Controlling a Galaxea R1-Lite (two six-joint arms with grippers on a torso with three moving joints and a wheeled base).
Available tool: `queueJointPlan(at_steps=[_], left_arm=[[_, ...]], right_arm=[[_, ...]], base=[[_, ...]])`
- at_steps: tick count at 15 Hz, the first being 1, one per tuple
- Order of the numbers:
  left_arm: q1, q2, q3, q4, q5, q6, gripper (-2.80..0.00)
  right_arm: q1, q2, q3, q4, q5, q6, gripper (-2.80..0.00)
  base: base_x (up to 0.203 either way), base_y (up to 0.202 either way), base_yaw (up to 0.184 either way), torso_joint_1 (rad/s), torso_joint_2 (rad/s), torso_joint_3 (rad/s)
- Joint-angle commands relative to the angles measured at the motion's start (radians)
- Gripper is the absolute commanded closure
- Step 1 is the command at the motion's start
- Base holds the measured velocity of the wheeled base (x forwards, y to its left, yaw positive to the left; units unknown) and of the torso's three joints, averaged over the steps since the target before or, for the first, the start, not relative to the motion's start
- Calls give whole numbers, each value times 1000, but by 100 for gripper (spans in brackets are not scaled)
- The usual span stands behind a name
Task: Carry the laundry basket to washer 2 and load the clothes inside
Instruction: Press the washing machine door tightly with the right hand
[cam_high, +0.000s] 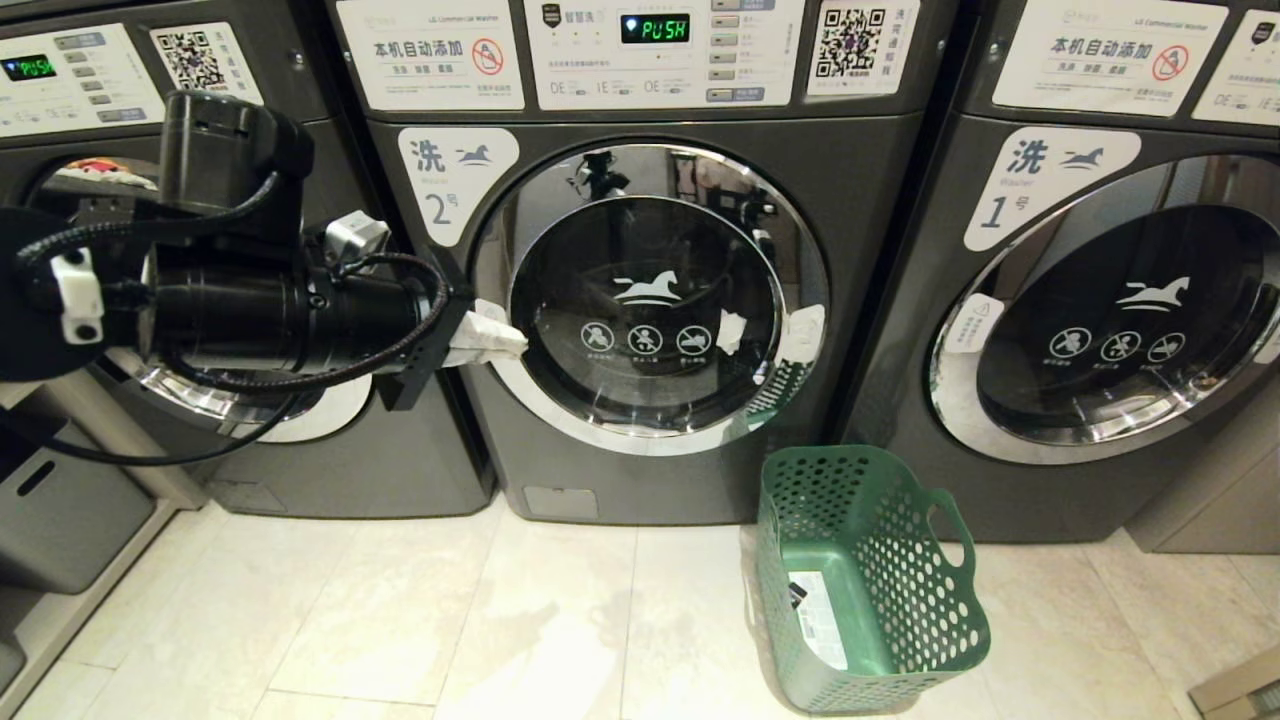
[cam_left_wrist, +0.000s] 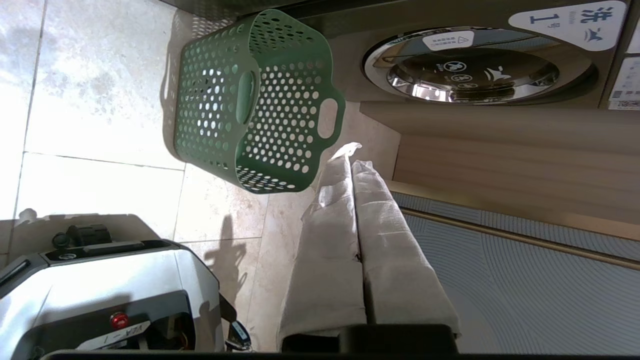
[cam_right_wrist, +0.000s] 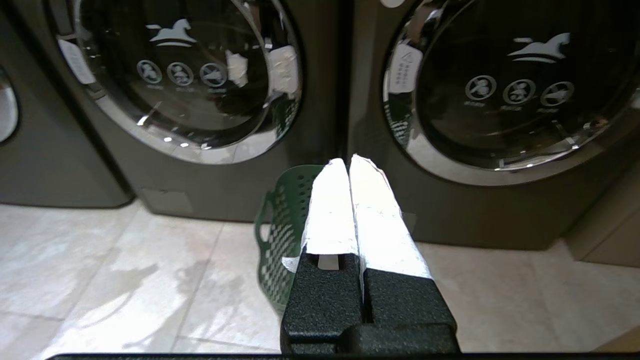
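Tiled floor (cam_high: 400, 620). Head view: basket (cam_high: 870, 580) empty, before washer 2 (cam_high: 650, 290), door closed; left gripper (cam_high: 490, 340) at door's edge. Left wrist view: fingers (cam_left_wrist: 330, 235) pressed together. Right wrist view: right gripper (cam_right_wrist: 348, 170) fingers pressed together, above basket.

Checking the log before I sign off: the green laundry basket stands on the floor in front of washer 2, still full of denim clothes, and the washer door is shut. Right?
Not quite. The laundry basket is empty: the head view shows only its bare base with a white sticker. The rest holds: it stands on the floor before washer 2, whose door is shut.
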Motion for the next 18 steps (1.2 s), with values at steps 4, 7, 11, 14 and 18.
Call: queueJointPlan(at_steps=[4,7,11,14,18], left_arm=[[-4,4,-4,-1,39,1,0],[-2,-35,-24,3,80,24,0],[-7,-75,-32,21,203,93,0],[-7,-106,-31,20,231,96,0],[-5,-155,-19,40,231,96,0]], right_arm=[[81,991,-322,-162,122,99,0],[148,1415,-435,-412,183,141,0],[198,1800,-566,-683,227,169,0],[209,2030,-758,-857,185,174,0],[213,2139,-1007,-949,82,173,0]], base=[[0,0,0,0,0,0],[0,0,0,0,0,0],[0,0,0,0,0,0],[0,0,0,0,0,0],[0,0,0,0,0,0]])
